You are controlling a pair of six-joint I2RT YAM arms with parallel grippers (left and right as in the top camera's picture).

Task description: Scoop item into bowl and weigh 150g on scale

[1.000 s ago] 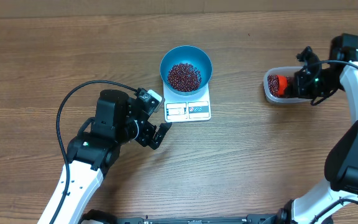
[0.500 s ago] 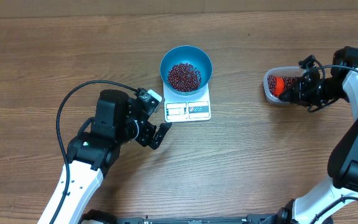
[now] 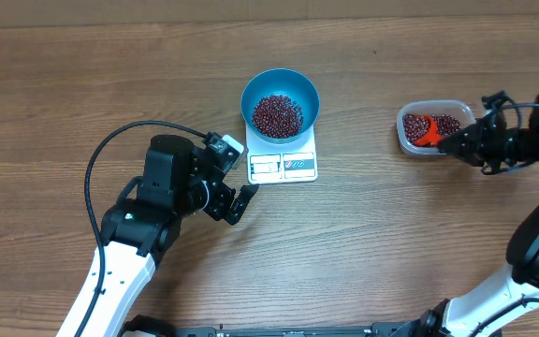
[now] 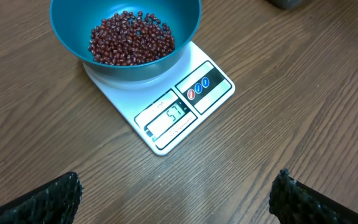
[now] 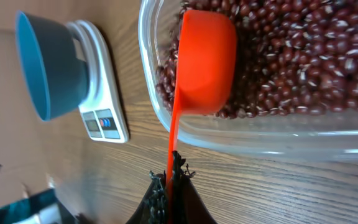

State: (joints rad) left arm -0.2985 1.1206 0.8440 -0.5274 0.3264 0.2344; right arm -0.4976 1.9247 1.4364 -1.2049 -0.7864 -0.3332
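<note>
scale (image 3: 283, 167): a flat white square scale is laid on the wooden tabletop (image 3: 391, 243); lit digits are shown on its display, seemingly 57.
bowl (image 3: 253, 92): a deep blue bowl is set upright on the scale's platform, away from the display edge, which is left uncovered.
beans (image 3: 278, 114): a loose maroon heap is held in the bottom of the bowl on the scale; the blue wall above it is bare.
container (image 5: 241, 134): a clear plastic tub is placed well apart from the scale, on the robot's right, and is filled with more beans (image 5: 303, 56).
scoop (image 5: 207, 62): an orange scoop is tipped on its side inside the tub, its cup against the beans and its thin handle crossing the rim on the side nearest the robot.
right fingers (image 5: 191, 214): pressed together, pinching the end of the scoop handle.
left fingers (image 4: 48, 199): spread wide, nothing held, kept above the tabletop near the scale's display edge, apart from it.
</note>
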